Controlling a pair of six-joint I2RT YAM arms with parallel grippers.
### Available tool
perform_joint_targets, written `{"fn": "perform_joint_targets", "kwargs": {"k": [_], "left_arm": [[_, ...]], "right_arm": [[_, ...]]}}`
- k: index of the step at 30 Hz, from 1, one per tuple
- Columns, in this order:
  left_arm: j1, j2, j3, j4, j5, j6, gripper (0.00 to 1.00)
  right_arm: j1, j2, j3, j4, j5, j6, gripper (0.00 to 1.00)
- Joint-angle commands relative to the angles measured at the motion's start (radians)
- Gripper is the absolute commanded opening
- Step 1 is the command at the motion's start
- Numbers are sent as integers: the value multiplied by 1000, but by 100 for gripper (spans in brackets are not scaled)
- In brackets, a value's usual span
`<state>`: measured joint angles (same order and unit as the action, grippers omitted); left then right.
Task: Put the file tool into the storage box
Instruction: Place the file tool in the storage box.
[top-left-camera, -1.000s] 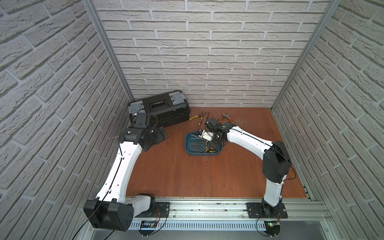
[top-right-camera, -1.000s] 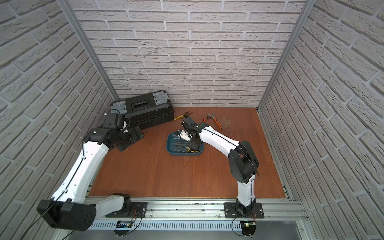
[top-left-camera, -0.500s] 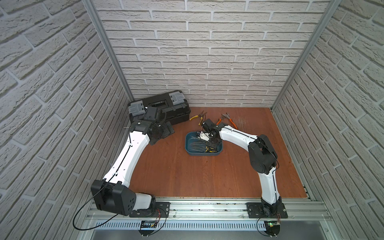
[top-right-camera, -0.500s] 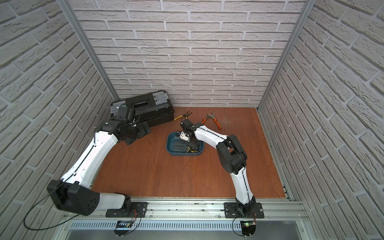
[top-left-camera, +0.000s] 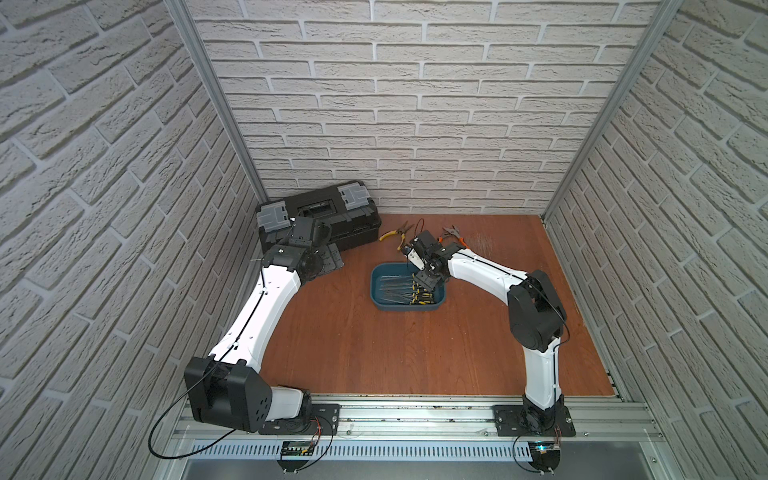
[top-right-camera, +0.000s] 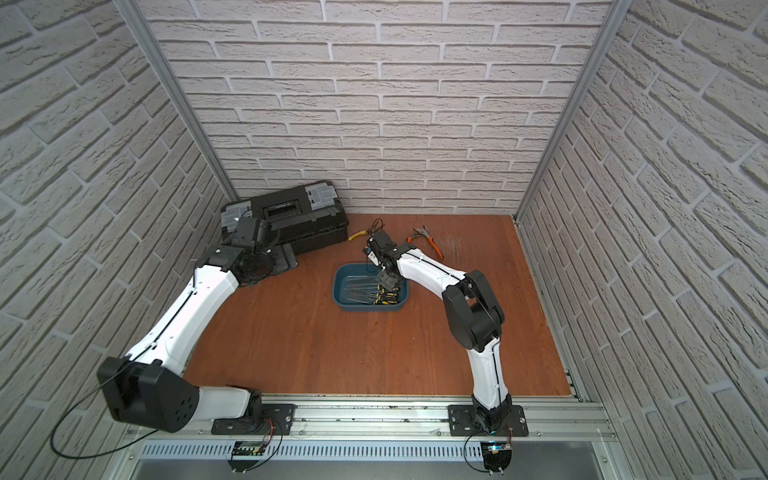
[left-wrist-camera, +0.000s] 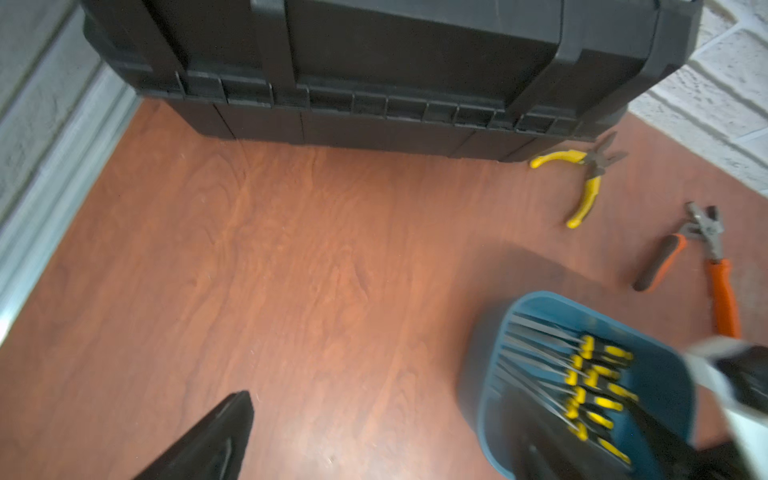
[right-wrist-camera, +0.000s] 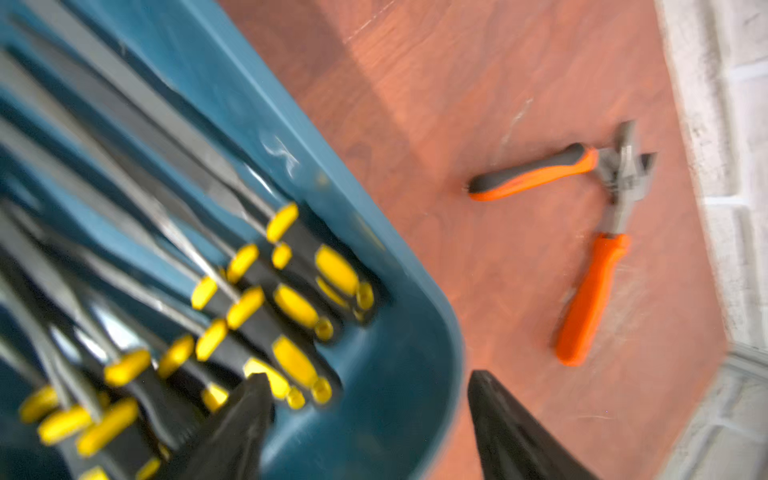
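Fingers (right-wrist-camera: 232, 436) of my right gripper (right-wrist-camera: 368, 380) are spread wide with nothing between them. One hangs over the inside of the storage box (right-wrist-camera: 407, 374), the other outside its rim. File tools (right-wrist-camera: 249, 291) with black-and-yellow handles lie side by side in the box; I cannot tell one from another. Orange-handled pliers (right-wrist-camera: 590, 299) lie on the wooden floor (top-left-camera: 374, 353) near the box. My left gripper (top-left-camera: 328, 261) is also spread and empty, well above the floor in front of the black toolbox (top-left-camera: 320, 216). Both wrist views are blurred.
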<state>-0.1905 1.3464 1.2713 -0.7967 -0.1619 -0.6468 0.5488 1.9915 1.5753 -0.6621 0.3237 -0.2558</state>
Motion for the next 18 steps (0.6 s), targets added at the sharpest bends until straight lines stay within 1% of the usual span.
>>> {"fn": "perform_joint_targets", "kwargs": {"k": [1,5,8,9,11,12,14,16,18], "left_arm": [[9,-48,-80,180,-86,203,98],[14,-89,-228,361,-141,396,98],[20,-103,-341,489,-273,460,98],[31,-106,-376,533,-287,471,98],[65,-113,-480,687,-243,522,98],[84,-114,-522,758,-221,538,98],[136,-113,-592,902,-210,527,98],[192,-107,-659,1033,-133,511,98],[230,-75,-727,1169,-103,495,98]], "right_arm": [[-23,-179,-71,98,68,181,100],[-59,-328,-214,153,134,358,100],[-97,-450,-371,217,242,506,99],[-120,-486,-425,240,258,550,99],[-173,-559,-551,308,257,627,99],[-192,-584,-601,348,257,631,99],[-225,-609,-692,446,281,587,99],[-248,-592,-720,484,318,544,99],[-289,-554,-733,521,339,519,99]]}}
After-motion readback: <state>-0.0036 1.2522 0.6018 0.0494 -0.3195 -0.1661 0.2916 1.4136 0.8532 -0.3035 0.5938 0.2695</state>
